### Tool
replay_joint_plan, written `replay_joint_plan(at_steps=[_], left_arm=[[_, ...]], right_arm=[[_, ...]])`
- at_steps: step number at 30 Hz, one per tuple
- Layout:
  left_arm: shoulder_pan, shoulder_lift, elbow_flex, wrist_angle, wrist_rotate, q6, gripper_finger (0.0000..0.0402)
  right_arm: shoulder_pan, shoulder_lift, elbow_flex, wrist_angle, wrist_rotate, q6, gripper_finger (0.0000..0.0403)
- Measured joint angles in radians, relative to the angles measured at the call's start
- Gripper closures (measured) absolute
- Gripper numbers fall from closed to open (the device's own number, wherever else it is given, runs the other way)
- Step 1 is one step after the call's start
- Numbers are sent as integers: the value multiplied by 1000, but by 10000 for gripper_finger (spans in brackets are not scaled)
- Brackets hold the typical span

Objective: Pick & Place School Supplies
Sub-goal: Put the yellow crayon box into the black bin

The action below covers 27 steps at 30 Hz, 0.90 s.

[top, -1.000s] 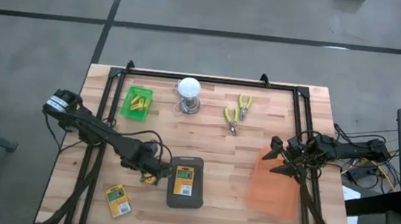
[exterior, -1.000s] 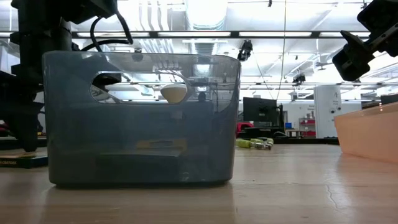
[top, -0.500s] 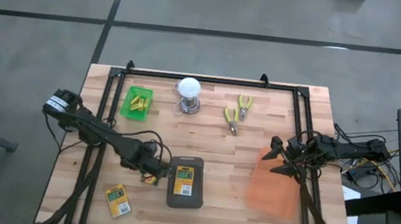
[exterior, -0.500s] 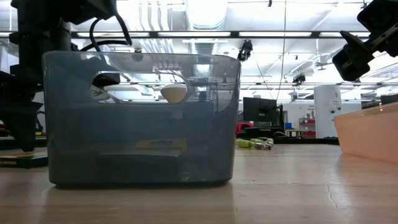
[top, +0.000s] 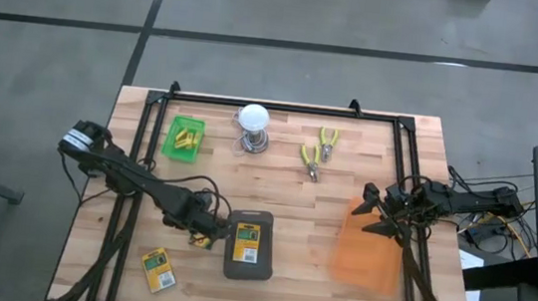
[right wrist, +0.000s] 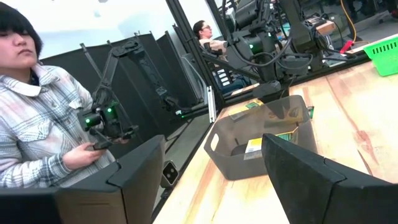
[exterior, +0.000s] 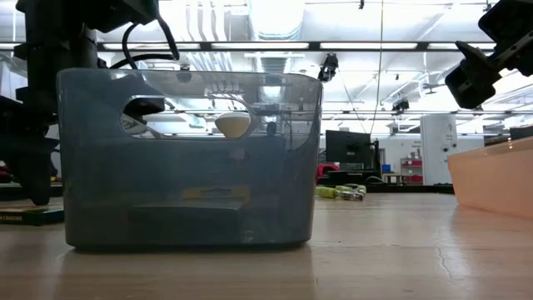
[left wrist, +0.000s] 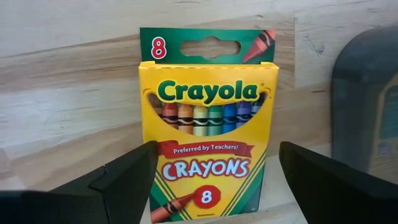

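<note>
A green-and-yellow crayon box [left wrist: 208, 124] lies flat on the wooden table beside the grey bin [top: 246, 271]. My left gripper [top: 204, 236] points down over this box, with its fingers on either side of it. A second crayon box [top: 246, 240] lies on the floor of the bin. A third crayon box [top: 158, 269] lies on the table near the front edge. Short yellow pieces [top: 186, 140] lie in a green tray [top: 171, 145] at the far left. My right gripper [top: 371, 213] waits open and level above the orange bin [top: 366, 256]. My left gripper is open over the crayon box, across its width. One finger [left wrist: 118, 180] hovers above the box's long side [left wrist: 145, 134], and the other finger hovers above the opposite long side [left wrist: 274, 134]. The fingers come from above, pointing down. The box lies face up on the table.
A white bulb on a metal base [top: 254, 119] and yellow-handled pliers [top: 317, 154] lie at the far side. Black frame rails [top: 138, 157] run along the table's edges. In the right wrist view, a person [right wrist: 37, 118] sits beyond the table's left side.
</note>
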Motion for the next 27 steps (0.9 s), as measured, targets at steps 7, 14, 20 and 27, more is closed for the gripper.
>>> replay_joint_plan(at_steps=[7, 14, 20, 27], left_arm=[[0, 11, 1, 0, 1, 1, 60], [0, 13, 3, 2, 2, 26, 60], [0, 13, 2, 1, 5, 28, 60], [1, 14, 1, -17, 25, 30, 60]], right_arm=[[0, 0, 0, 0, 0, 0, 137], [0, 0, 0, 0, 0, 0, 144], [0, 0, 0, 0, 0, 0, 141], [0, 0, 0, 0, 0, 0, 135]])
